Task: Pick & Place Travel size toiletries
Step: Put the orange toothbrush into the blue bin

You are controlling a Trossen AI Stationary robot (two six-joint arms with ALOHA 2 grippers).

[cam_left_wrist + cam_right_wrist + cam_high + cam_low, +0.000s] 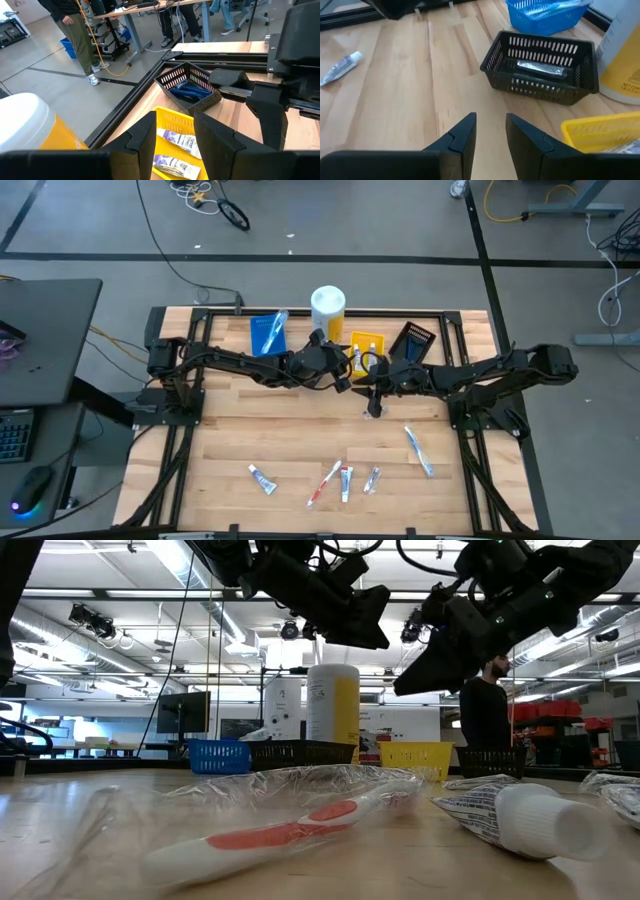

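Both claws hover mid-frame by the bins, left claw (172, 135) and right claw (490, 132) spread, empty. Between picks, I'd say: next, drop toward the tubes (345, 480) at lower centre of the desk (230, 430).

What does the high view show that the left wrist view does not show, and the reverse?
Only the high view: the blue bin, and a red toothbrush and a small tube lying loose on the wood. Only the left wrist view: a person's legs beyond the table. Both: the yellow bin, the black bin and the white-and-yellow cylinder.
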